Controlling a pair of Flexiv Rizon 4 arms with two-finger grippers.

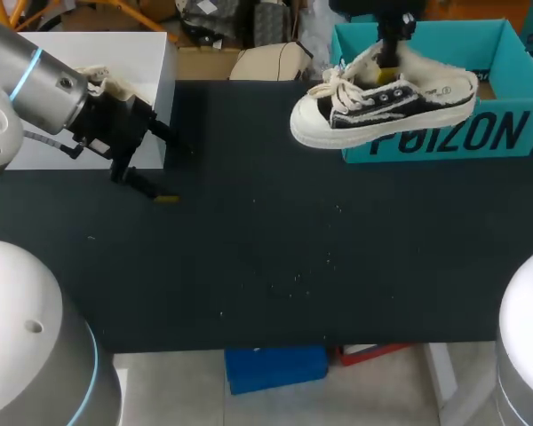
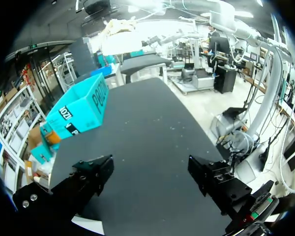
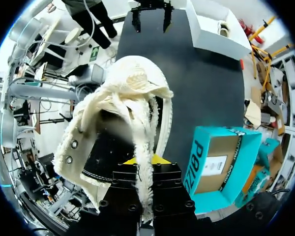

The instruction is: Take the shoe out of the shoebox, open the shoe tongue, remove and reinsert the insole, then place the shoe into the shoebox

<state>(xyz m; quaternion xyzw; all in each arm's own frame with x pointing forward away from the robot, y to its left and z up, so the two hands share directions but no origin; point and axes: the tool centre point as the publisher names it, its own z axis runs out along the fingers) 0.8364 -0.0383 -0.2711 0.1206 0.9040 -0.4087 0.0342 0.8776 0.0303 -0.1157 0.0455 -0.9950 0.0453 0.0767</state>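
Currently the right gripper (image 1: 389,55) is clenching the shoe (image 1: 382,105) by the frayed cloth at its opening. It is coming down from the head view's far edge, and the rest of its arm is cut off there. The shoe is hanging upright, toe pointing toward the left arm, and is covering the near left corner of the teal shoebox (image 1: 444,142). Its sole is well clear of the table (image 1: 275,257). In the right wrist view, cream laces (image 3: 130,78) and cloth are filling the space ahead of the fingers. Only a sliver of a yellow tip is showing, and the shoe's inside is staying hidden, so the insole cannot be made out. Beside the shoe the shoebox is lying open, showing a brown floor.

Meanwhile the left gripper (image 1: 176,174) is hovering low over the table's left side, well apart from the shoe, fingers spread with nothing between them. In its own wrist view only the black finger bodies are showing, with the yellow tips cut off. Just behind it a white box (image 1: 151,53) is standing. A pale lump (image 1: 98,80) at that box is half hidden by the arm and cannot be identified.
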